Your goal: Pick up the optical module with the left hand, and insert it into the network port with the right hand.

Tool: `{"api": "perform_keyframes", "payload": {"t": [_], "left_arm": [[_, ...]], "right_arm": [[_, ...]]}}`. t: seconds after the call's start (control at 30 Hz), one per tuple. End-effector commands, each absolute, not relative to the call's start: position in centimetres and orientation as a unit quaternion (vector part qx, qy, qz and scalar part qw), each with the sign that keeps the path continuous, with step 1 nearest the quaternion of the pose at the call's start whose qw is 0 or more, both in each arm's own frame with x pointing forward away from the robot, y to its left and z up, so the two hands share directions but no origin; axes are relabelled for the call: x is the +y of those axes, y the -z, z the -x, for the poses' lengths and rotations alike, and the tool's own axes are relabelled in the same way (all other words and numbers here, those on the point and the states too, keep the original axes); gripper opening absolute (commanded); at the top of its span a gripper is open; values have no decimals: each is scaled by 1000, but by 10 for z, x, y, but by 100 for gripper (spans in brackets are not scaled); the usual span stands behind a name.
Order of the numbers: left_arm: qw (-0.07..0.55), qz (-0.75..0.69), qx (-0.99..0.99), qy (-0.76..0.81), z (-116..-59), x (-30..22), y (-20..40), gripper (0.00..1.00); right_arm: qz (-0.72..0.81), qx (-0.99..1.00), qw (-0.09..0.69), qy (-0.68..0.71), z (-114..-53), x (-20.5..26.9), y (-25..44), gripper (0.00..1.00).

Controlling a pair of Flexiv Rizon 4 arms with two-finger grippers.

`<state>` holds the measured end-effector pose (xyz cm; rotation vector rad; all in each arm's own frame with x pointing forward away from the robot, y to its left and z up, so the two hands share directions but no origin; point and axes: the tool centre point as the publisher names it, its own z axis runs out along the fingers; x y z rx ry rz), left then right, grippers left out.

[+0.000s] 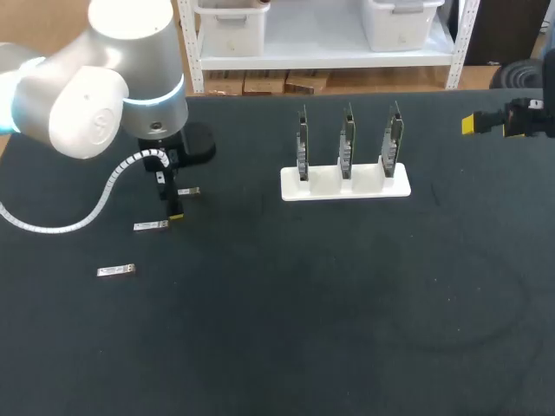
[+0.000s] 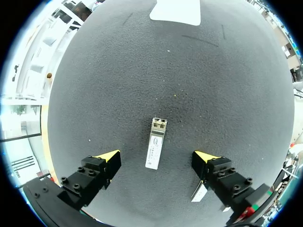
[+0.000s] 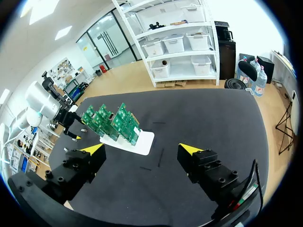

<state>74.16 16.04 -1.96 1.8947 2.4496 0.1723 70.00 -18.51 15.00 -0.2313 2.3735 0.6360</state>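
Three small silver optical modules lie on the black table at the left. One module [image 1: 189, 191] [image 2: 156, 143] lies flat between the spread fingers of my left gripper [image 1: 169, 198] [image 2: 156, 156], which is open above it and touches nothing. A second module [image 1: 150, 226] [image 2: 199, 192] lies just beside one finger. The third module [image 1: 116, 271] lies nearer the front. A white stand [image 1: 345, 184] [image 3: 142, 142] holds three upright green circuit boards [image 1: 346, 143] [image 3: 111, 124]. My right gripper [image 1: 473, 124] [image 3: 141, 149] hangs open and empty at the far right, well away from the stand.
The left arm's white cable [image 1: 95, 204] loops over the table's left side. A black rounded part of the left arm sits above the left gripper. The table's back edge [image 1: 364, 92] runs behind the stand.
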Motion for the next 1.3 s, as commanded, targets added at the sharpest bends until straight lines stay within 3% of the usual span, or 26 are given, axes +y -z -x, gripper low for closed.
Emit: {"api": "perform_keyframes", "payload": {"t": [0.03, 0.4, 0.43, 0.5, 1.3], "left_arm": [[13, -613, 788, -55, -743, 159, 29, 100], [12, -612, 790, -48, -740, 157, 31, 100], [15, -611, 790, -49, -740, 156, 31, 96], [23, -612, 789, -44, -740, 155, 30, 0], [32, -608, 792, -50, -740, 154, 24, 0]], "right_arm": [[88, 908, 330, -243, -700, -185, -150, 100], [88, 908, 330, -243, -700, -185, -150, 100], [88, 908, 330, -243, -700, -185, -150, 100], [88, 908, 330, -243, -700, -185, -150, 100], [88, 908, 330, -243, -700, -185, -150, 100]]}}
